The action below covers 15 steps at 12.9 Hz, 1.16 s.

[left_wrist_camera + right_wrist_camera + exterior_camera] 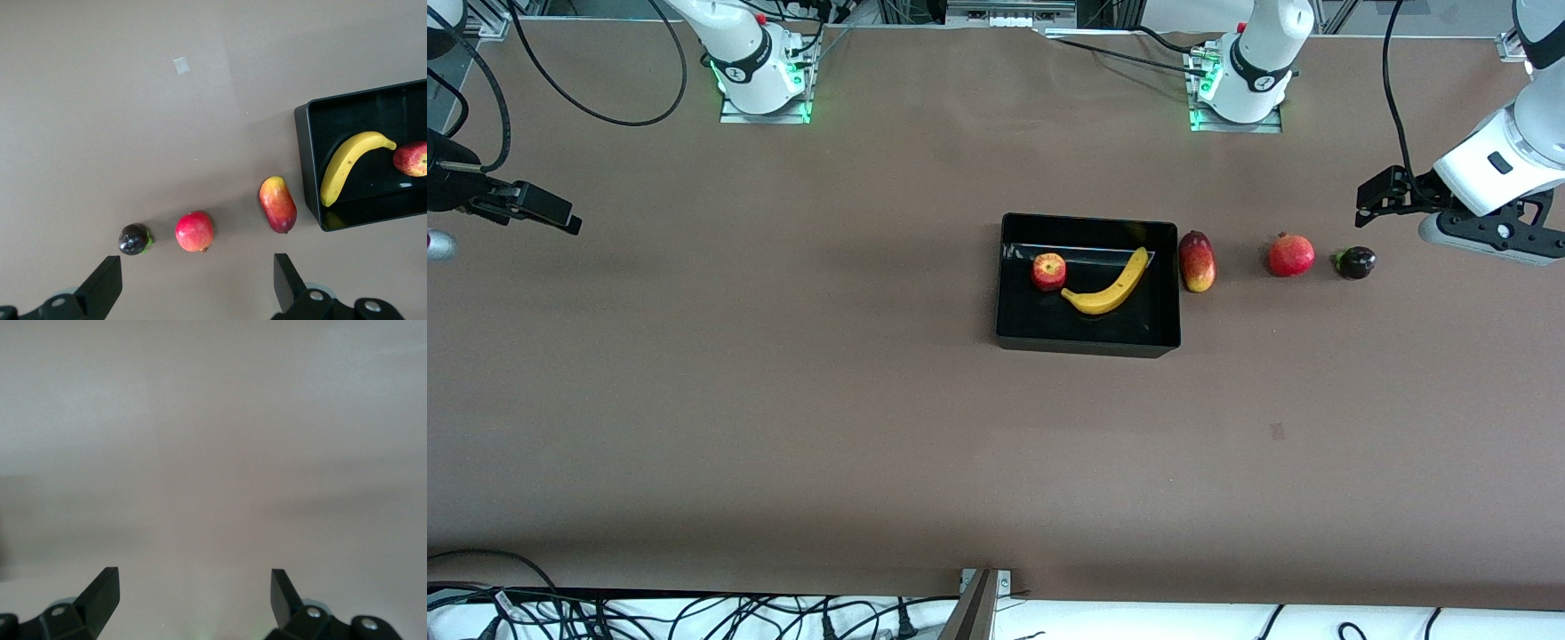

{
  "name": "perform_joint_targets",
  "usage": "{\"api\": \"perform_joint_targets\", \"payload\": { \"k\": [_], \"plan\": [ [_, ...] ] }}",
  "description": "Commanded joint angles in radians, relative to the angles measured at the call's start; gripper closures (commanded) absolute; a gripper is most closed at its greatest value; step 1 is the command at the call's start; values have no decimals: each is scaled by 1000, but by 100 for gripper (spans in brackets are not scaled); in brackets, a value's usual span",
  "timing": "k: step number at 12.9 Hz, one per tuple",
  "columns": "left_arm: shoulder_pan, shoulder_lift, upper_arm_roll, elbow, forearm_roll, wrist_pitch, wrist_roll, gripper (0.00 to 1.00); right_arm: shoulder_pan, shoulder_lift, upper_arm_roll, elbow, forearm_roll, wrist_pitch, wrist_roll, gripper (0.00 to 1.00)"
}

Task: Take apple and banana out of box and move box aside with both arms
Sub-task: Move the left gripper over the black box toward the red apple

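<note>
The glossy black box (1087,347) sits on the brown table near the middle, toward the left arm's end. The red apple (1048,271) and the yellow banana (1112,289) lie inside it, side by side. The left wrist view shows the box (303,160), the banana (347,163) and the apple (412,158). My left gripper (1378,197) is open and empty, up over the table's left-arm end, close to the dark purple fruit; it also shows in its own view (197,280). My right gripper (551,213) is open and empty over bare table at the right arm's end (193,593).
Three other fruits lie in a row beside the box, toward the left arm's end: an oblong red-yellow fruit (1197,261) (277,204), a crowned round red fruit (1291,255) (194,231), and a dark purple one (1356,262) (134,239). Cables hang along the table's near edge.
</note>
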Motion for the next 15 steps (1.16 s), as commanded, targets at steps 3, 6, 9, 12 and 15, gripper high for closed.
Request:
{"api": "perform_joint_targets", "payload": {
  "k": [3, 6, 9, 12, 15],
  "plan": [
    [5, -1, -2, 11, -18, 15, 2, 0, -15, 4, 9, 14, 8, -11, -8, 0],
    [5, 6, -2, 16, -18, 12, 2, 0, -15, 4, 9, 14, 8, -14, -8, 0],
    [5, 40, -2, 42, -18, 12, 14, 0, -15, 4, 9, 14, 8, -14, -8, 0],
    [-10, 69, -7, 79, -7, 7, 9, 0, -15, 4, 9, 14, 8, -14, -8, 0],
    [-10, 96, -13, 82, -6, 6, 14, 0, -15, 4, 9, 14, 8, -14, -9, 0]
  ]
}}
